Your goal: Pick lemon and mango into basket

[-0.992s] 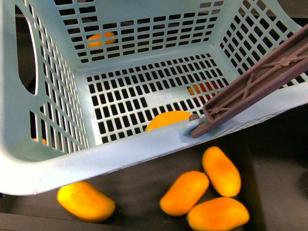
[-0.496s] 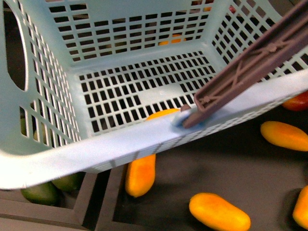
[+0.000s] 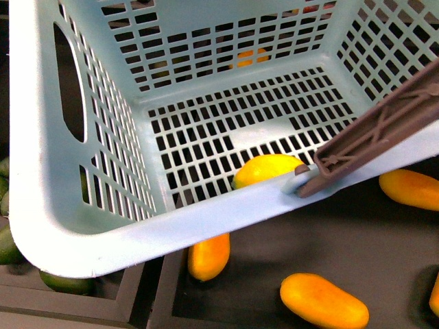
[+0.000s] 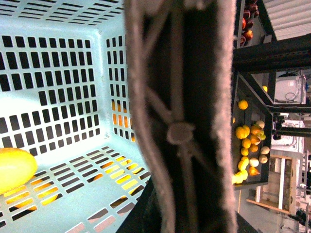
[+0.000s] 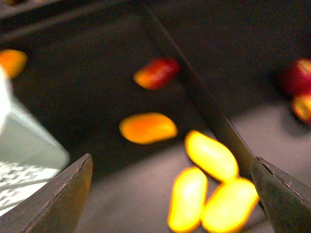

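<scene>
Teal plastic fills most of the front view. The basket [image 3: 41, 205] is tilted, with its slotted floor and walls open toward me. The lemon [image 3: 266, 168] lies inside on the floor, tight against the near wall and just beside the spot where the brown ribbed handle [image 3: 374, 137] joins the rim. It is the only fruit in the basket.

The mangoes are all outside, on the dark tray [image 3: 384, 233] below. One mango [image 3: 208, 255] pokes out from under the near rim, a second [image 3: 322, 301] lies nearer to me, and a third [image 3: 410, 188] lies off to the right, past the handle. Left of a raised divider [image 3: 140, 295], dark green fruits [image 3: 65, 281] show under the basket's corner.

The left wrist camera has the handle pressed up close, running straight through the middle of the view. It hides the fingers of my left hand, so I cannot tell whether they are closed on it.

My right hand [image 5: 171, 160] is spread wide with nothing between its fingers. It hovers over the tray, and its view is blurred. Below it three yellow fruits [image 5: 211, 155] are bunched together. An orange one [image 5: 148, 127] lies apart from them, and a red-orange one [image 5: 156, 73] lies farther off. A corner of the basket shows at one edge of that view.
</scene>
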`<action>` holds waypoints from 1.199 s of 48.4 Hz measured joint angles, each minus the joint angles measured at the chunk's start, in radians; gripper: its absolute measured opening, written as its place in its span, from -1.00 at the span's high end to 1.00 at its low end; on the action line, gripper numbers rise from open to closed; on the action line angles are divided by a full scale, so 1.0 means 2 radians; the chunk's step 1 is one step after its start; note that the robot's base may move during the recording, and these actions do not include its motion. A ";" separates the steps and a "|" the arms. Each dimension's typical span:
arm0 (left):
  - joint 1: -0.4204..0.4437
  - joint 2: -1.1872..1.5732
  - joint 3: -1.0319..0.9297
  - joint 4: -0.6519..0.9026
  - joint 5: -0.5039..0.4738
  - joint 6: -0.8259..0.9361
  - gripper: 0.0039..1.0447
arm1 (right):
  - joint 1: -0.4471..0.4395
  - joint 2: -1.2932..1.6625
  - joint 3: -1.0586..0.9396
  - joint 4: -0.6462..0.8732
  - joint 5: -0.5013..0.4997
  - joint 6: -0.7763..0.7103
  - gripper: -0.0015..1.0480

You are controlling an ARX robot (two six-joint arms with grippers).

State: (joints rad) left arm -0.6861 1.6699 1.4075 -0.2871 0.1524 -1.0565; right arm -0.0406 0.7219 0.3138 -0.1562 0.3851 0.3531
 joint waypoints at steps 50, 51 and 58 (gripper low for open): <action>0.002 0.000 0.000 0.000 -0.007 -0.001 0.92 | -0.149 0.668 0.222 0.301 -0.219 -0.605 -0.83; 0.002 0.000 0.000 0.000 -0.007 -0.001 0.92 | -0.145 0.677 0.229 0.294 -0.220 -0.616 -0.83; 0.002 0.000 0.000 0.000 -0.003 -0.001 0.92 | -0.125 0.728 0.282 0.241 -0.227 -0.656 -0.83</action>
State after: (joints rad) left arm -0.6827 1.6707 1.4071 -0.2874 0.1471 -1.0588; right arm -0.2901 2.1788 0.8768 0.3248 -0.0692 -0.9592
